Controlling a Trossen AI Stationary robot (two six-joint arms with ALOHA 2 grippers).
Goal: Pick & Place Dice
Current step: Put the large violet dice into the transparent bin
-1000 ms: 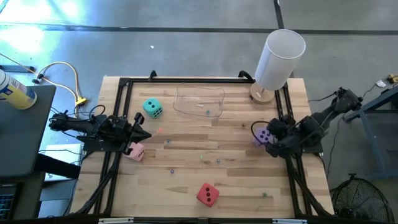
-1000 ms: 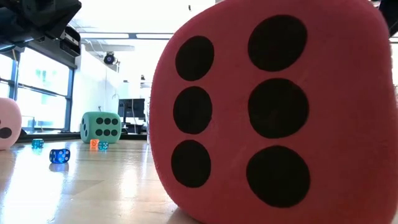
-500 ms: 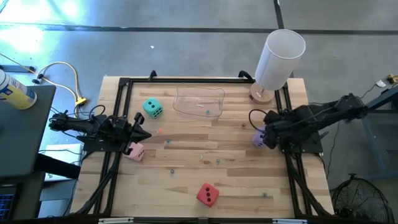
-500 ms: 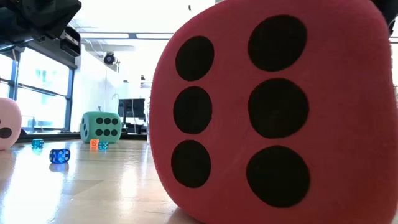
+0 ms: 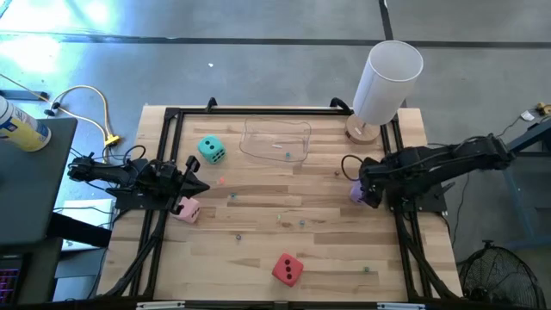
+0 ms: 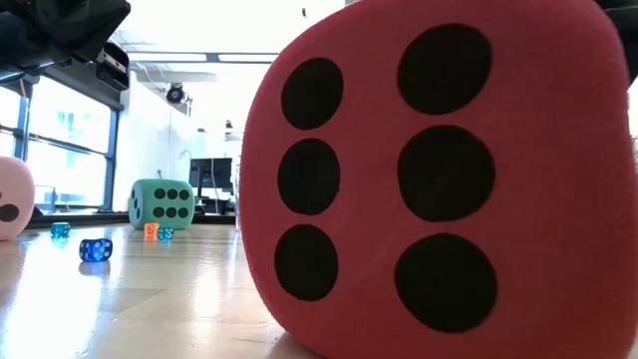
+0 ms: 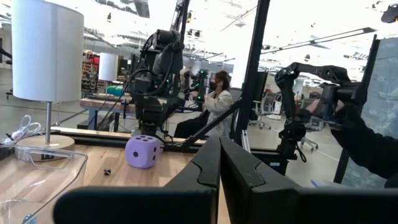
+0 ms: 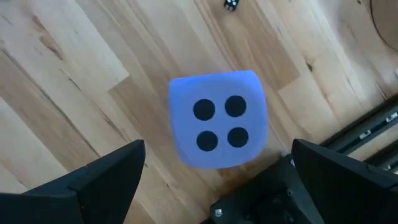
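The purple die (image 8: 217, 118) rests flat on the wood near the table's right rail, four pips up; it also shows from the high view (image 5: 354, 195) and the left wrist view (image 7: 143, 152). My right gripper (image 8: 217, 177) hangs open above it, pointing down, one finger on either side and clear of it (image 5: 366, 184). The teal die (image 5: 211, 149) sits far left and the red die (image 5: 287, 269) near the front edge. The pink die (image 5: 187, 208) lies beside my shut left gripper (image 5: 195, 176), which waits at the left rail.
A clear plastic container (image 5: 275, 140) lies at the far middle. A tall white cylinder (image 5: 387, 82) stands on a round base at the far right corner. Tiny coloured dice (image 6: 96, 249) dot the wood. Black frame rails (image 5: 400, 232) border the table. A person (image 7: 217, 99) sits in the room beyond.
My right gripper has swung toward the table's left edge and sunk until it stands over the purple die, tipping to point more steeply down; it stays open. The purple die has kept its place.
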